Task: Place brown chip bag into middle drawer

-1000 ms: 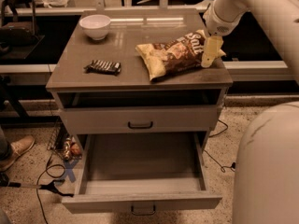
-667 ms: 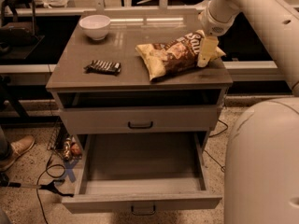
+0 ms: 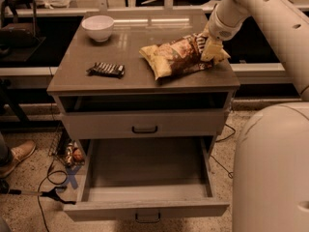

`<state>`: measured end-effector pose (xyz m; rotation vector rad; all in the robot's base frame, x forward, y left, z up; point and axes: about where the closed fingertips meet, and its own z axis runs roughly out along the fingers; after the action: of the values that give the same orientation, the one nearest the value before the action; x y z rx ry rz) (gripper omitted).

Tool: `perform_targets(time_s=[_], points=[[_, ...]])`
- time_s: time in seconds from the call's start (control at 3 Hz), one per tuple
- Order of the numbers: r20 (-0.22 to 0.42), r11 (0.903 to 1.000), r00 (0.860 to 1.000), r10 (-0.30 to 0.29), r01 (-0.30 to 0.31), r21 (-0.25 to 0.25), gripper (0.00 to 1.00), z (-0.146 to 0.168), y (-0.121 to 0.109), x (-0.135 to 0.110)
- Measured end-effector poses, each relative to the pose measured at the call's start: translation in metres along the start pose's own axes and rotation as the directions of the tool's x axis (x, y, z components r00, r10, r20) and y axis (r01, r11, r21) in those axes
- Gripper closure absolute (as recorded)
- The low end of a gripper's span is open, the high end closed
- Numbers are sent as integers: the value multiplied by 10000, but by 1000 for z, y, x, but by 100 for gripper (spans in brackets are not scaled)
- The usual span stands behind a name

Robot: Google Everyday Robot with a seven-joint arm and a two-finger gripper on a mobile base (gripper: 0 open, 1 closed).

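The brown chip bag lies on its side on the right half of the cabinet top, its pale end pointing left. My gripper is down at the bag's right end, touching it, with the arm coming in from the upper right. The middle drawer is pulled wide open below, with its dark curved handle at the front. Its box shows nothing inside.
A white bowl stands at the back left of the cabinet top. A small dark striped snack bar lies left of the bag. The upper handled front is closed. My pale base fills the right. Cables and a shoe lie on the floor at left.
My gripper has moved a little left and down onto the bag's right end. The bag has shifted slightly; the drawer and the other things have not moved.
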<state>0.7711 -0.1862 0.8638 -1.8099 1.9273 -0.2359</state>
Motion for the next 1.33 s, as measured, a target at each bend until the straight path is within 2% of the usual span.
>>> perform_targets(time_s=[0.33, 0.67, 1.0, 1.33], points=[[241, 9989, 9997, -101, 90, 460, 76, -28, 5, -5], [568, 9931, 9980, -291, 224, 1147, 98, -74, 17, -14], [1292, 9854, 9916, -94, -128, 1697, 100, -134, 49, -20], [2227, 9855, 9719, 762, -1073, 1312, 100, -188, 114, -15]])
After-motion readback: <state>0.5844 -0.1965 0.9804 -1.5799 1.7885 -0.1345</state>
